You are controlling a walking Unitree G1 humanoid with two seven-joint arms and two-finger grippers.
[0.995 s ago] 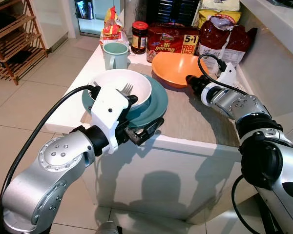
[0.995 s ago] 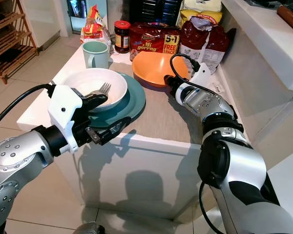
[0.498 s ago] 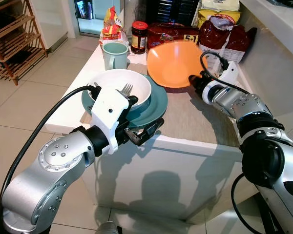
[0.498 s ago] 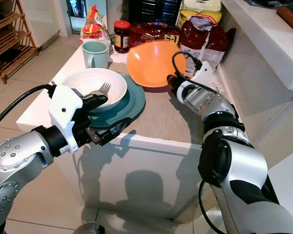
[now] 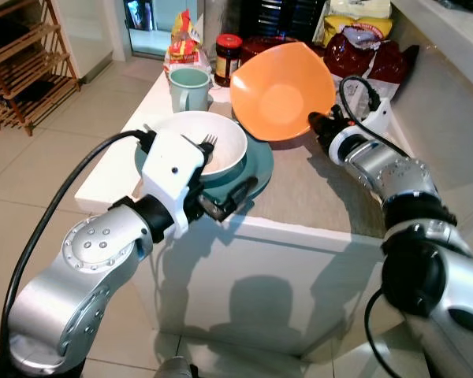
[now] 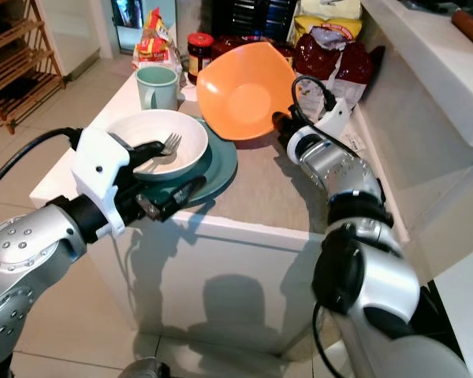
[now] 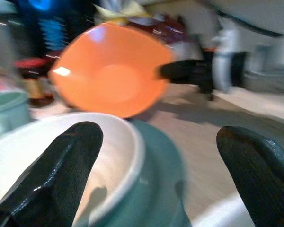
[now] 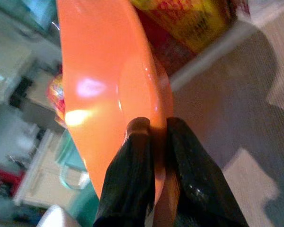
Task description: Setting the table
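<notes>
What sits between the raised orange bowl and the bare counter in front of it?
Nothing visible. The right gripper holds the orange bowl tilted above the counter; the white bowl on the teal plate sits to its left.

Pale tiled floor [image 5: 55,150], wooden shelf rack [image 5: 20,67], white counter [image 5: 299,228].

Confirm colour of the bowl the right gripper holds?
Orange bowl, plain, clearest in the right eye view.
</notes>
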